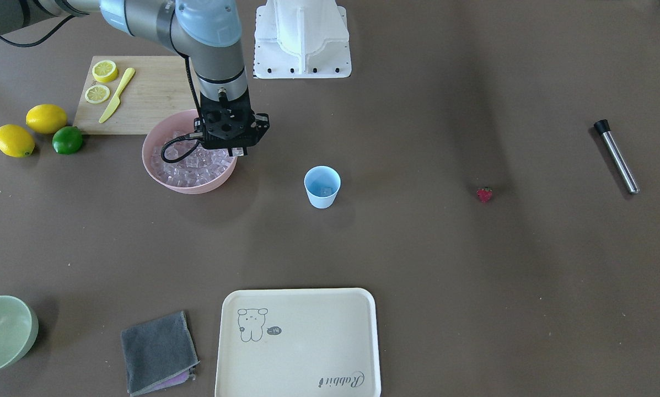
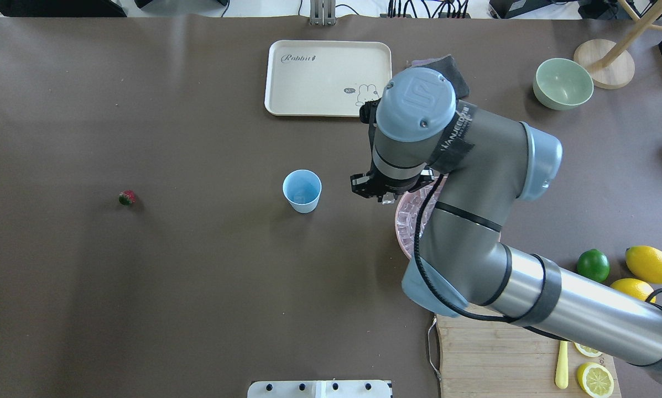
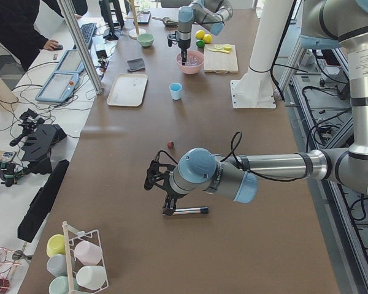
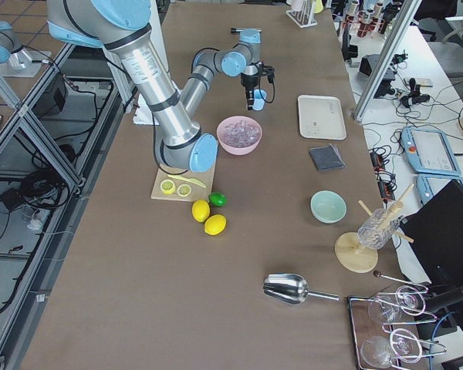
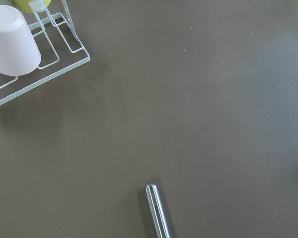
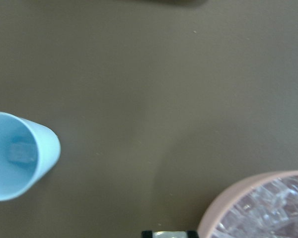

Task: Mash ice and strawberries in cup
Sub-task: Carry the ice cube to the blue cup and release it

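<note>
The light-blue cup [image 1: 322,187] stands mid-table with one ice cube [image 6: 21,151] in it. More ice [image 1: 189,165] fills the pink bowl [image 1: 149,161]. My right gripper [image 1: 237,150] hangs over the bowl's rim on the cup side, shut on a clear ice cube [image 2: 388,200]; the cup [image 6: 20,156] lies to its left in the right wrist view. The strawberry [image 1: 484,194] lies alone on the table. My left gripper [image 3: 167,207] shows only in the exterior left view, over one end of the metal muddler [image 3: 187,211]. I cannot tell if it is open or shut.
A cream tray [image 1: 299,342], a grey cloth [image 1: 159,353] and a pale green bowl [image 1: 4,331] are on the operators' side. A cutting board [image 1: 148,94] with lemon slices, two lemons and a lime [image 1: 67,140] sit behind the pink bowl. A cup rack [image 5: 35,54] stands near the muddler [image 5: 158,210].
</note>
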Robot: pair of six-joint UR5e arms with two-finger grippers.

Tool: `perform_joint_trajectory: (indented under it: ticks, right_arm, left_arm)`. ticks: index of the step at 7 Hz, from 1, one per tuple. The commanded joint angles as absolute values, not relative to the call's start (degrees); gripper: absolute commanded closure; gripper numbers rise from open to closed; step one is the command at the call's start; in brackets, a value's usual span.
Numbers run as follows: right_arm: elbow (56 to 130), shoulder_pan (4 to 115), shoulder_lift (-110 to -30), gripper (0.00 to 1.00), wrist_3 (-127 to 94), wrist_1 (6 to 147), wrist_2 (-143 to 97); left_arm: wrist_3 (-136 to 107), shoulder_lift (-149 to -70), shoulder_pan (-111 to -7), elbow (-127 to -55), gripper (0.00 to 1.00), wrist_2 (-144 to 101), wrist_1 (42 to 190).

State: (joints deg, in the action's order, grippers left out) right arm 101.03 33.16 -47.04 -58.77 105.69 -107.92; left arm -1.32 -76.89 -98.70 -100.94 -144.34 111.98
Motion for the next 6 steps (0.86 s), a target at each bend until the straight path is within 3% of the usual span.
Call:
perform_joint_trajectory:
  ticks: [1,2,6]
  right_arm:
    - [82.8,33.1,-30.8,1.00,-60.1,102.8,-107.4]
    - [78.1,32.7,-28.1,1.00,-63.4,100.7,-107.5]
    - [78.8,30.2,-30.7,0.95,-64.3,96.1,-104.8]
  left_arm:
    - [-1.3,-76.9,-98.6,-100.6,0.01,-144.3,111.9]
    - [-1.3,-77.0,-98.6,-100.5,0.01,-144.1,111.9]
    - [-1.3,-76.9,-98.6,-99.8,0.01,-144.4,111.9]
